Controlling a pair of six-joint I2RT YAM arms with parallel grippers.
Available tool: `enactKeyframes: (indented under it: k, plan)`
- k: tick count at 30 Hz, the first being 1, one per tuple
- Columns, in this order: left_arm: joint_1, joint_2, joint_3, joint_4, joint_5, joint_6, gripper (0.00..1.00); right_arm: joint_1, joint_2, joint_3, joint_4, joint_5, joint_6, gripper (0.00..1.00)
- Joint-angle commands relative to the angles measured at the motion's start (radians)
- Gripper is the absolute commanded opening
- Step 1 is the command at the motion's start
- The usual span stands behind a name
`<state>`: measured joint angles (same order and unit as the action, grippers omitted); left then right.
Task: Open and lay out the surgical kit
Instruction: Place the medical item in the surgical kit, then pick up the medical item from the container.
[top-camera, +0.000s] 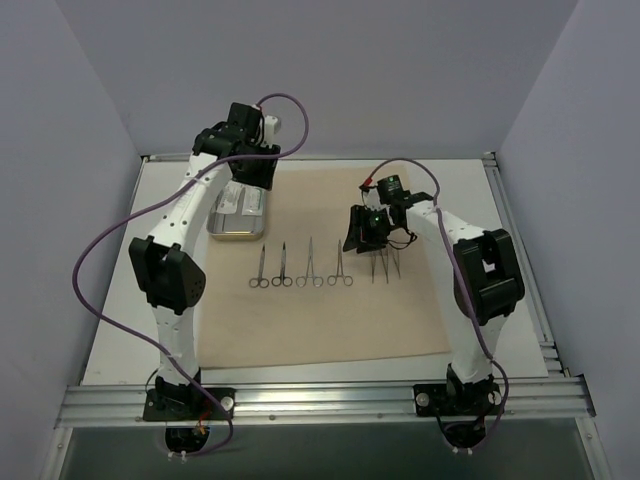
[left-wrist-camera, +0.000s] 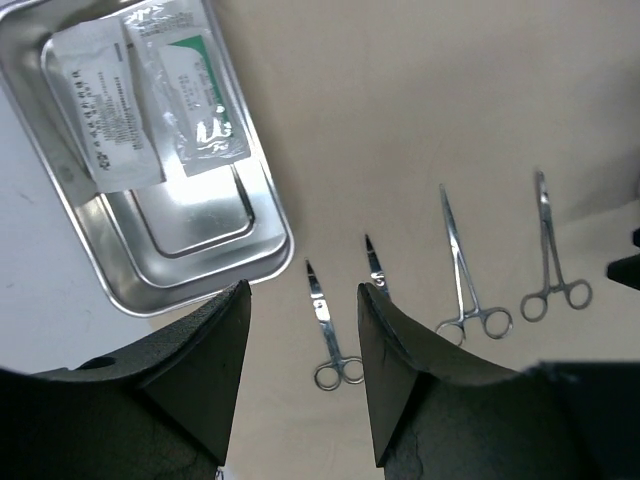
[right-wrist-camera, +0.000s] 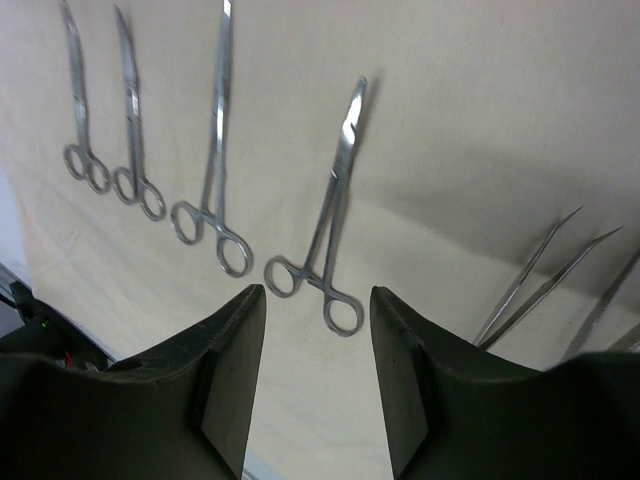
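Observation:
The beige cloth wrap (top-camera: 320, 325) lies spread flat. The steel tray (top-camera: 236, 229) stands at its far left and holds two clear packets (left-wrist-camera: 105, 110) (left-wrist-camera: 195, 100). Several scissor-handled instruments (top-camera: 300, 266) lie in a row mid-cloth, with thin tweezers (top-camera: 384, 265) to their right. My left gripper (top-camera: 252, 175) hovers above the tray, open and empty; its wrist view shows the tray rim (left-wrist-camera: 272, 205) and small scissors (left-wrist-camera: 328, 325) between its open jaws (left-wrist-camera: 303, 290). My right gripper (top-camera: 362, 232) is open and empty above the rightmost forceps (right-wrist-camera: 325, 220), with the tweezers (right-wrist-camera: 540, 280) to its right.
White table borders the cloth, with a metal rail (top-camera: 320, 400) along the near edge. Grey walls close in the left, back and right. Purple cables loop off both arms. Bare cloth lies in front of the instrument row.

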<state>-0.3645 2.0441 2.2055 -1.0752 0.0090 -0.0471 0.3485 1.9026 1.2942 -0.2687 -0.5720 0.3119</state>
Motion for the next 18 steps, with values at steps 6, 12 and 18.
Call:
enactKeyframes:
  k: [6, 12, 18]
  plan:
    - [0.125, 0.206, 0.138, -0.045, -0.214, 0.090, 0.49, 0.006, -0.114, 0.109, -0.072, 0.136, 0.000, 0.43]
    - [0.176, 0.369, 0.256, -0.036, -0.285, 0.122, 0.58, 0.009, -0.114, 0.067, -0.061, 0.139, 0.009, 0.43]
    - [0.167, 0.445, 0.284, 0.098, -0.330, 0.212, 0.62, 0.017, -0.108, 0.053, -0.049, 0.135, 0.023, 0.43]
